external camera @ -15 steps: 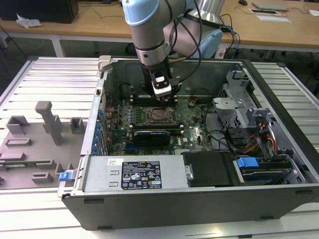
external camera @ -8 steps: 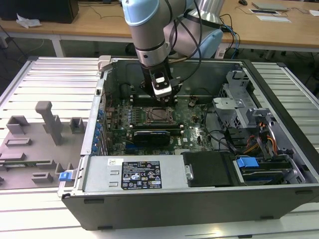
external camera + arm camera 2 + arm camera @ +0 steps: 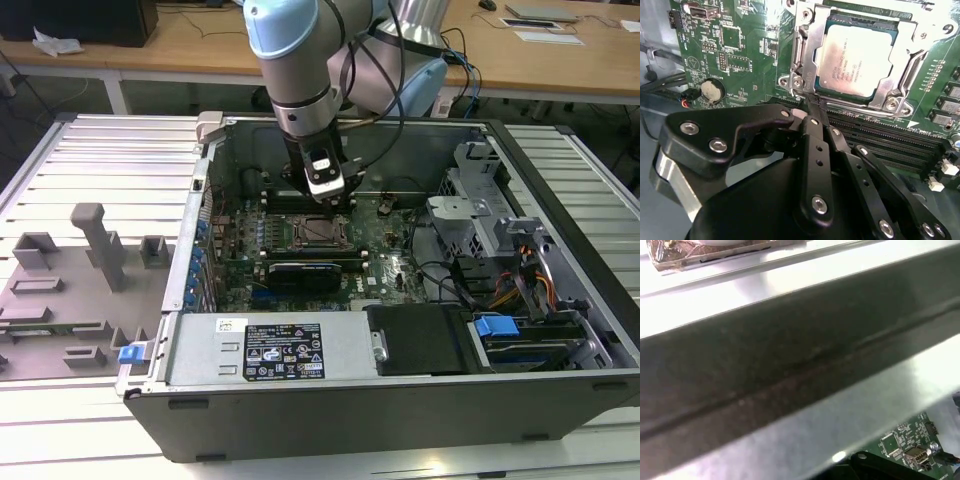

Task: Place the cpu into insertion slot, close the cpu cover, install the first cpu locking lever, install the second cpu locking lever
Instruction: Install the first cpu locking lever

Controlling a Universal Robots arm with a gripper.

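Note:
The cpu (image 3: 855, 60), a silvery-beige square chip, lies flat in the insertion slot (image 3: 322, 232) on the green motherboard. The cpu cover (image 3: 890, 97), a silver frame plate, lies down over the chip's edges. A thin metal locking lever (image 3: 801, 50) runs along one side of the socket. My gripper (image 3: 812, 106) is shut with nothing between its black fingers. Its tip sits at the socket's corner beside that lever's end. In the exterior view the gripper (image 3: 328, 197) hangs just behind the socket inside the open computer case.
Long black memory slots (image 3: 890, 140) run beside the socket, under my fingers. A coin battery (image 3: 712, 91) sits on the board. A black card (image 3: 312, 272), the power supply (image 3: 270, 350) and a drive cage (image 3: 480, 215) crowd the case. The case wall (image 3: 790, 365) is close by.

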